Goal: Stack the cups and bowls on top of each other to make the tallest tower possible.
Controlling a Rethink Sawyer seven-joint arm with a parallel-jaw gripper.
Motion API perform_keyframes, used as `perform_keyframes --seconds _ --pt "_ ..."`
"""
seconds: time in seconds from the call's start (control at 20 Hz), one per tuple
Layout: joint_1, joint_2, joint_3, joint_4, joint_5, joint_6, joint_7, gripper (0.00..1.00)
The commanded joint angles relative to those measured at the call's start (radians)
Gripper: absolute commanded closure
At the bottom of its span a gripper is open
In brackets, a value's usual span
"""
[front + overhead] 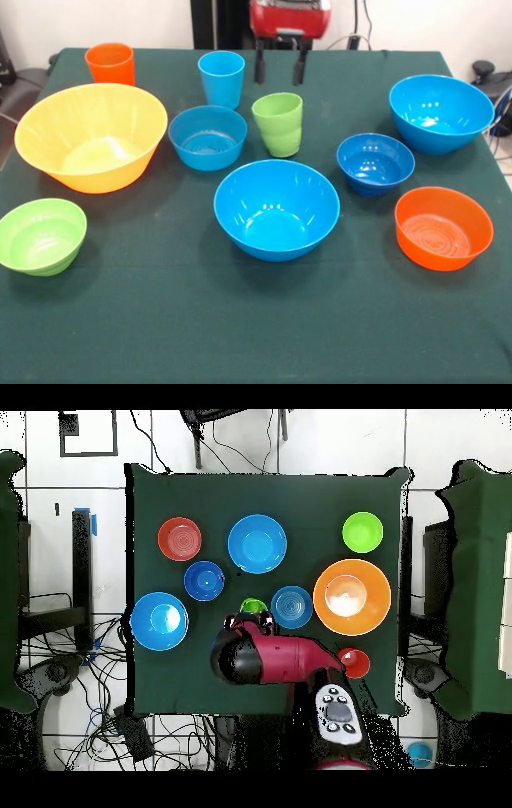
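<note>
Nothing is stacked as ten cups and bowls stand apart across the green bench, the robot's empty hand hanging spread beside the light blue cup.

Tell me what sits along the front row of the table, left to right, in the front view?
Small lime green plastic bowl → large bright blue plastic bowl → small orange plastic bowl. All three stand apart, upright and empty on the dark green tablecloth.

No legible text, labels, brands, numbers or signs on anything in view.
</note>
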Motion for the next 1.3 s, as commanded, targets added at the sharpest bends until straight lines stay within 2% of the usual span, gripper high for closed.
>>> perform_keyframes --seconds 0.05,0.35,0.55,0.7,0.95,1.3 --pt "0.009 -0.121 0.109 0.088 -0.055 0.157 0.004 0.00" --pt "0.020 -0.134 0.104 0.086 -0.067 0.179 -0.005 0.00" --pt "0.005 -0.158 0.112 0.068 -0.087 0.230 -0.064 0.00" --pt "-0.040 -0.150 0.143 0.061 -0.111 0.230 -0.100 0.00" --pt "-0.066 -0.118 0.153 0.041 -0.147 0.197 -0.080 0.00" --pt "-0.168 -0.105 0.211 0.053 -0.214 0.175 -0.116 0.00"
